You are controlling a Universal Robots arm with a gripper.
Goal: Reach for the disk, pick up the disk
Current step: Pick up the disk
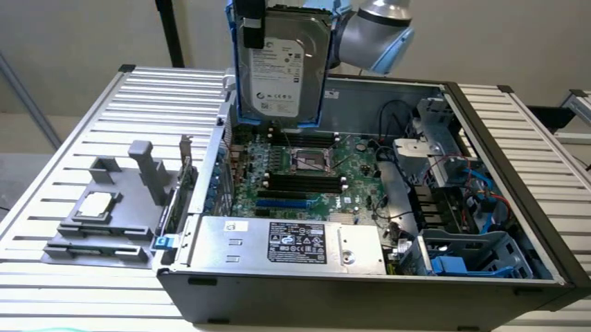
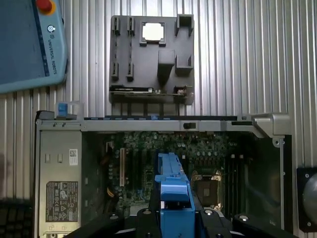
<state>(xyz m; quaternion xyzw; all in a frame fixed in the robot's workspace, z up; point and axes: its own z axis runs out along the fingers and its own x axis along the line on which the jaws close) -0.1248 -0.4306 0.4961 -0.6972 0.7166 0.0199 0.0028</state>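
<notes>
Both steps look done from my seat: the gripper [image 2: 173,210] pinches the disk [image 1: 279,66] by its blue bracket, hanging at twelve o'clock above the open computer case [image 1: 517,207].

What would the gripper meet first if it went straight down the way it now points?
Probably the green circuit board inside the open computer case: the gripper holds the disk above it. Depth is unclear.

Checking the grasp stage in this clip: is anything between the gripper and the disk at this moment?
Nothing visible does. The flat silver-grey hard drive with the white label and blue plastic bracket hangs upright at the end of the arm, lifted clear above the green motherboard of the open computer case. In the wrist view its blue bracket edge sits at the gripper.
</notes>
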